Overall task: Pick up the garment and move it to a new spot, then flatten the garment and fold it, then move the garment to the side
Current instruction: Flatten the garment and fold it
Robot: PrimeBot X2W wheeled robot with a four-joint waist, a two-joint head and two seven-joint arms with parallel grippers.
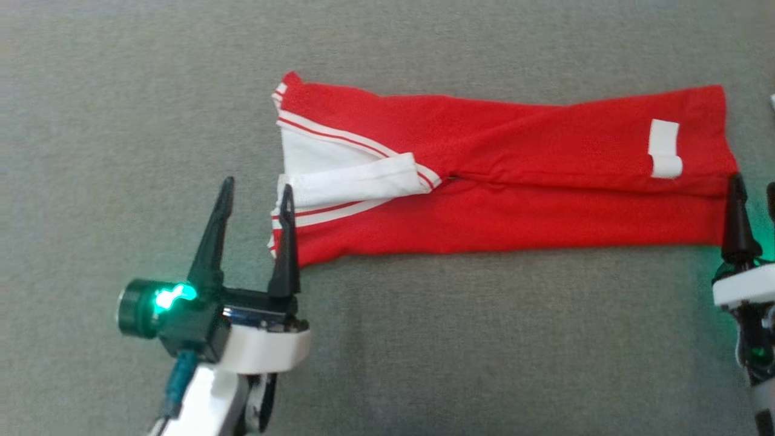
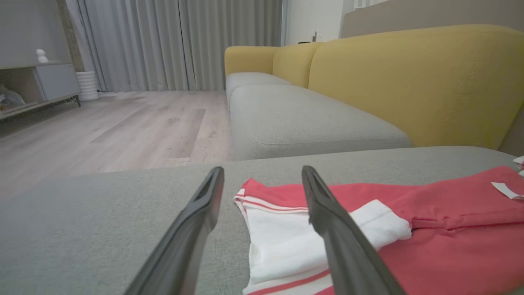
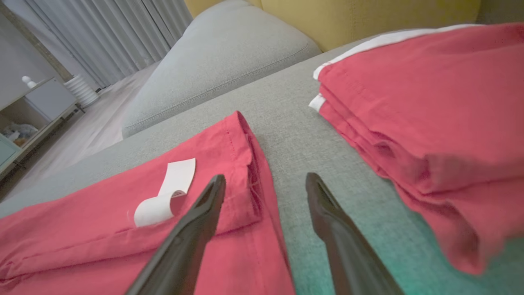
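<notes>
Red garment folded lengthwise (white tag showing).

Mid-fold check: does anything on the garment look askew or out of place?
The white label curls up off the red garment near its right end, and a white flap lies slanted across its left end.
</notes>
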